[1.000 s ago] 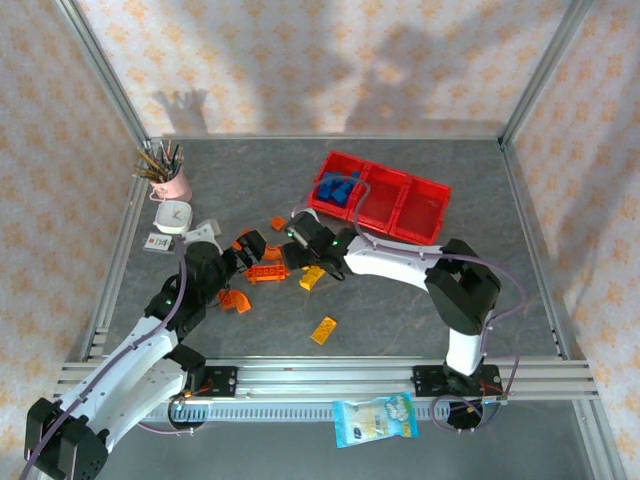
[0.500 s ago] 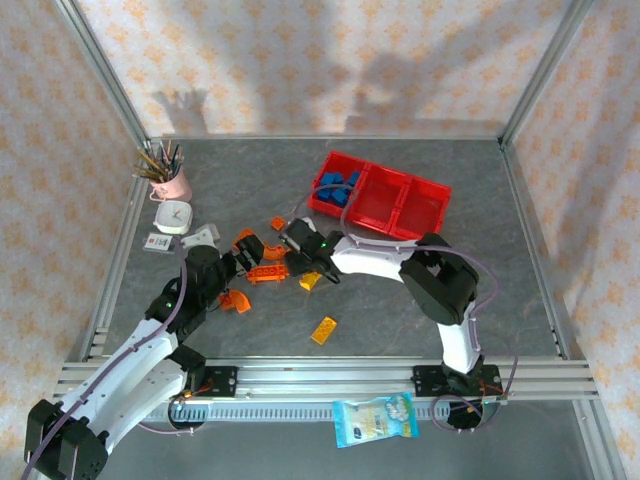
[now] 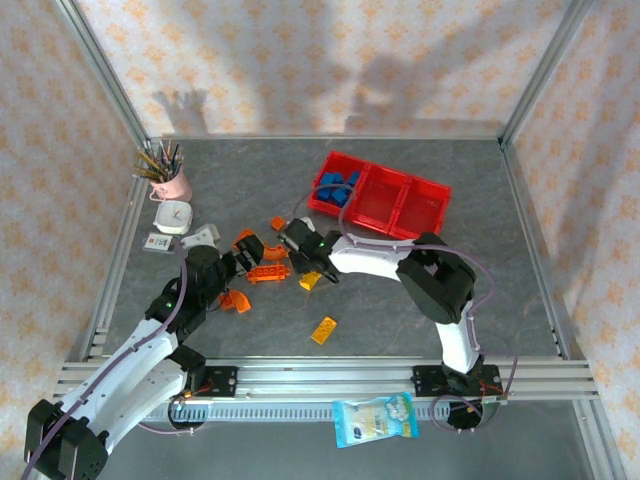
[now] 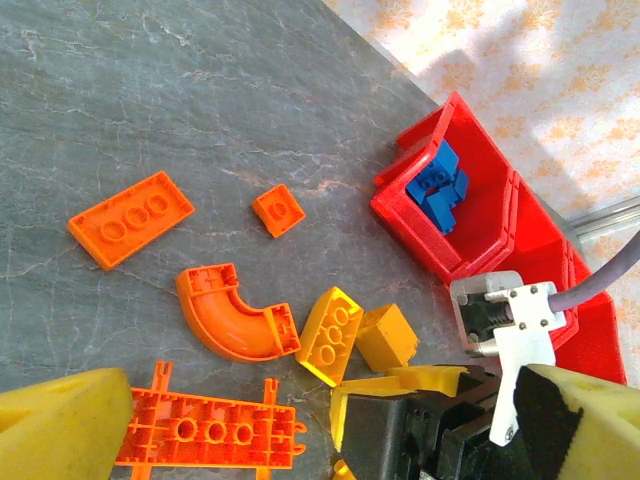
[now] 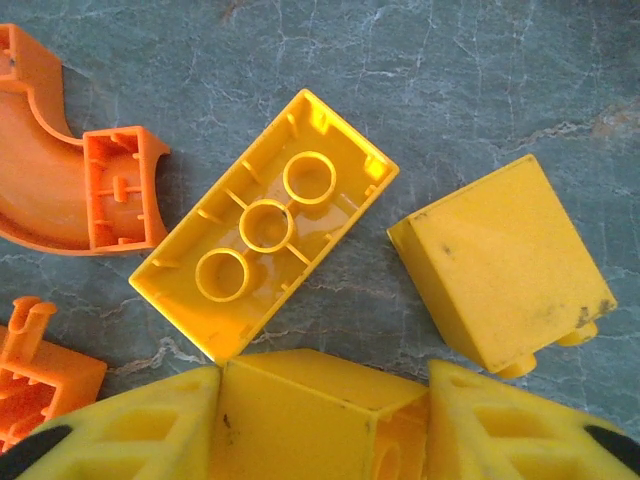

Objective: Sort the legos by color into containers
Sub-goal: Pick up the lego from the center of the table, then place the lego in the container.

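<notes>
Yellow lego pinched between right gripper pads, middle of table.
Grip likely for carrying to containers near far edge; left gripper spread wide, empty.

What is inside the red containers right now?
Blue legos sit in the leftmost bin of the containers; the other two look bare. Anything beneath the blue pile is covered.

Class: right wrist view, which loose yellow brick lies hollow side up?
The long yellow brick, showing three tubes; the yellow cube beside it shows plain faces.
</notes>
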Action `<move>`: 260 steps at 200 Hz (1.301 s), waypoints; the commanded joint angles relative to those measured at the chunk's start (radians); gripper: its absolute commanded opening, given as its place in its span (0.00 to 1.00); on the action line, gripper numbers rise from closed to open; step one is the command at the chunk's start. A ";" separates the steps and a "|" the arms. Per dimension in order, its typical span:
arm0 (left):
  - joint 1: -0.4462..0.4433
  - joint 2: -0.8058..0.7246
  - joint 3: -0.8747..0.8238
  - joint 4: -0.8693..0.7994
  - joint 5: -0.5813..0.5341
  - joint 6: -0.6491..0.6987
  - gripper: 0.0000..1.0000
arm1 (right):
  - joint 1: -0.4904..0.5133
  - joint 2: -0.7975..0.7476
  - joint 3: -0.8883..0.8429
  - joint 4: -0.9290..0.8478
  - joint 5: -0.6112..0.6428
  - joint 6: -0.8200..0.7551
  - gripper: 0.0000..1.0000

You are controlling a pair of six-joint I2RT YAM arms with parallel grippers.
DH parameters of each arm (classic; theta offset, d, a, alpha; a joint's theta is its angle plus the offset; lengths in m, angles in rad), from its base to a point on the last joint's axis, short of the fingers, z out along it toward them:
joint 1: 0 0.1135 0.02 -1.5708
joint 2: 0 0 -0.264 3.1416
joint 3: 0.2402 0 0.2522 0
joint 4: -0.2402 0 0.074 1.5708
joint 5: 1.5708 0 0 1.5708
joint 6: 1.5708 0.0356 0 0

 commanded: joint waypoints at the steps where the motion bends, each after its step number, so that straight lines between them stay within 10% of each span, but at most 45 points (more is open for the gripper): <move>1: 0.009 -0.004 0.012 -0.015 -0.011 -0.005 0.99 | -0.011 -0.052 -0.013 -0.011 0.019 0.015 0.43; 132: 0.008 0.221 0.144 0.131 0.175 0.030 0.99 | -0.323 -0.293 -0.048 -0.006 -0.066 0.012 0.42; 210: 0.009 0.428 0.274 0.181 0.248 0.091 0.99 | -0.553 -0.084 0.161 0.023 -0.037 -0.025 0.43; 260: 0.008 0.475 0.311 0.199 0.244 0.102 0.99 | -0.574 -0.021 0.284 -0.005 -0.018 -0.050 0.63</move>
